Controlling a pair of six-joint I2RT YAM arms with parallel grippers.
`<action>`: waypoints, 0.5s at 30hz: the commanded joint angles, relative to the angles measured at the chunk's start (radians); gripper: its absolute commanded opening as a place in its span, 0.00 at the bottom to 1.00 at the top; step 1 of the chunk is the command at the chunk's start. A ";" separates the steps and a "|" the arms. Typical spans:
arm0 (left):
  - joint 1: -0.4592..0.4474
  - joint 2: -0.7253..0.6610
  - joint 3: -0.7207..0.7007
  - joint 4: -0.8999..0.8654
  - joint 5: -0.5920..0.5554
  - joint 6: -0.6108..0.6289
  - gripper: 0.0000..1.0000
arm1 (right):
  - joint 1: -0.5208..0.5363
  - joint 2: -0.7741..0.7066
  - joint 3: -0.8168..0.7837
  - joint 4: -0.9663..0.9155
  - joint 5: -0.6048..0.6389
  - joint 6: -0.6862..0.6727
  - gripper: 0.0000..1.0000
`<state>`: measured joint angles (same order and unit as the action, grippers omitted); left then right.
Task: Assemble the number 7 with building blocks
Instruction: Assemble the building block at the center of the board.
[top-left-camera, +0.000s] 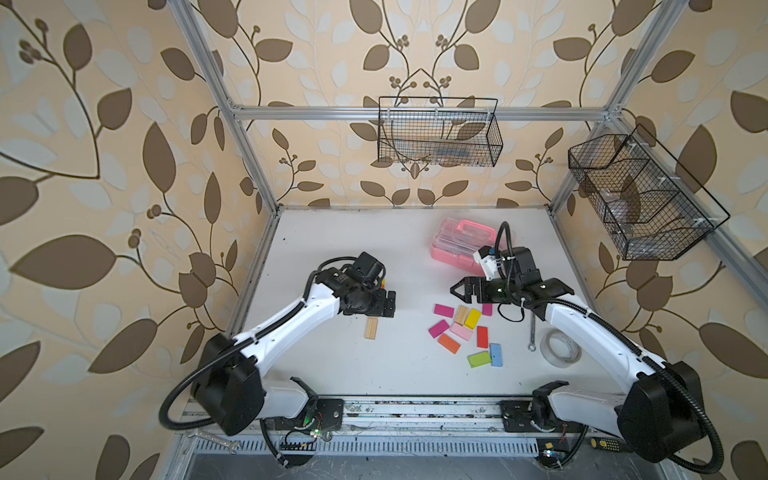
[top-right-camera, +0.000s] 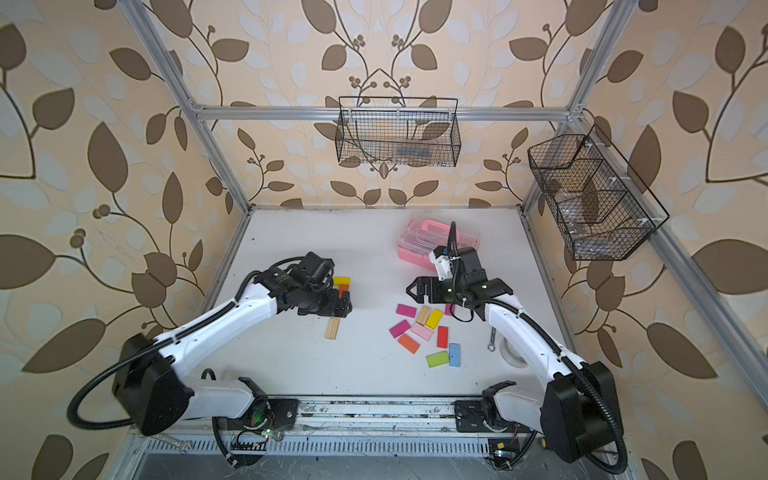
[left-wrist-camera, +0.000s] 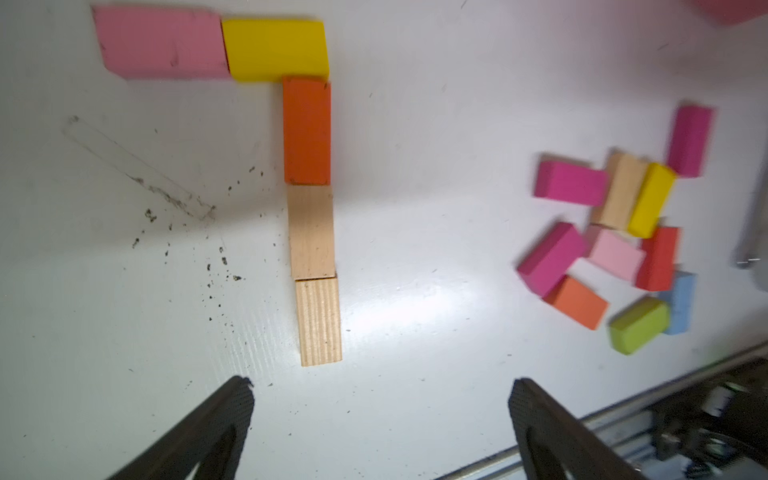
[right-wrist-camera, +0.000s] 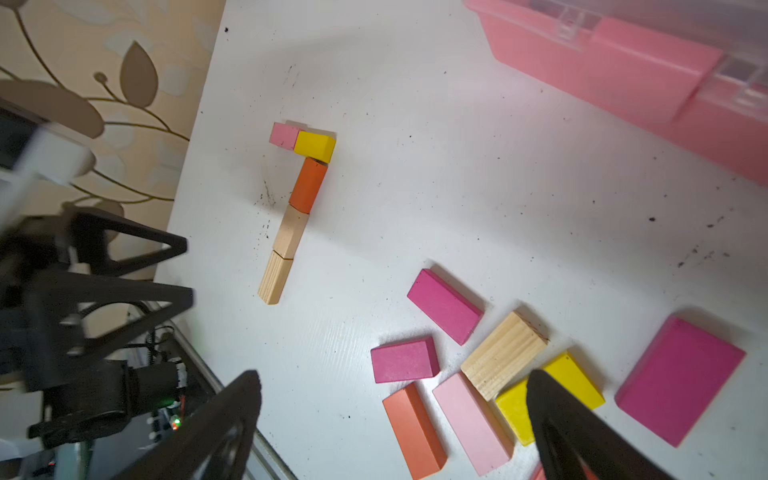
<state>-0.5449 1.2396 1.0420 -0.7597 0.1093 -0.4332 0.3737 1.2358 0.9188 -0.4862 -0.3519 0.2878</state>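
Your left gripper (left-wrist-camera: 380, 382) stands wide open and grips nothing, its fingers clear of the number 7 (left-wrist-camera: 307, 133). The pink block (left-wrist-camera: 162, 41) and the yellow block (left-wrist-camera: 276, 50) form the bar. The orange block (left-wrist-camera: 307, 133), plain wood block (left-wrist-camera: 311, 232) and striped wood block (left-wrist-camera: 320, 322) touch end to end as the stem. In both top views the figure lies left of centre, mostly hidden under that gripper. Your right gripper (right-wrist-camera: 395, 374) is also spread wide and empty, above the loose blocks (top-left-camera: 461, 328) right of centre.

Pink case (top-left-camera: 451, 249), tape roll (top-left-camera: 545, 351), wrench (top-left-camera: 532, 332), two wire baskets (top-left-camera: 440, 133)
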 joint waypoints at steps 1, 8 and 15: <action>0.084 -0.102 -0.005 -0.006 0.085 -0.024 0.99 | 0.094 0.058 0.107 -0.145 0.217 -0.212 1.00; 0.348 -0.169 -0.083 -0.006 0.263 -0.002 0.99 | 0.232 0.204 0.134 -0.188 0.410 -0.585 1.00; 0.575 -0.157 -0.193 0.043 0.411 0.058 0.99 | 0.181 0.412 0.244 -0.254 0.421 -0.714 0.95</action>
<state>-0.0017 1.0760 0.8692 -0.7380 0.4137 -0.4232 0.5583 1.6173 1.1217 -0.6819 0.0193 -0.2943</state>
